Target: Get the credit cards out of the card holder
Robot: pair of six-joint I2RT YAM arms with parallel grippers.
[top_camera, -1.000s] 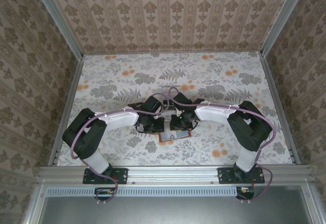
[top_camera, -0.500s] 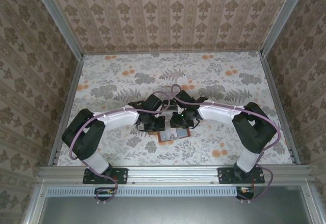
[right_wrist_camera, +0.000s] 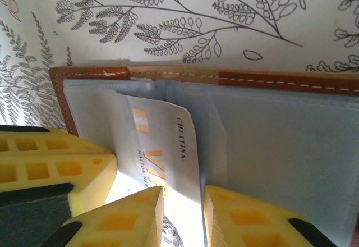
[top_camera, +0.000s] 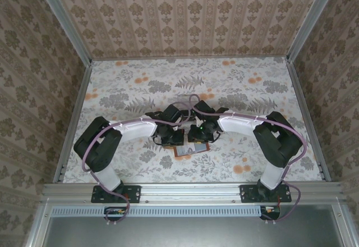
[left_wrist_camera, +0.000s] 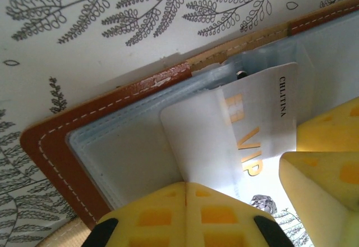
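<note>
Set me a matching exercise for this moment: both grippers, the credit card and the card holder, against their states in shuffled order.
Things:
1. left gripper
2. right gripper
3. credit card
4. card holder

States:
a. lying opened flat
b. partly open, holding nothing
c. partly out of its pocket
d. closed on the card's free end

Pairs: 1-d, 2-b, 3-c, 4-a

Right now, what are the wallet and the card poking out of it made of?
The card holder looks like brown leather: matte, with white stitching. Its pocket panels seem cloudy soft plastic. The credit card is probably glossy white plastic; it bends.
</note>
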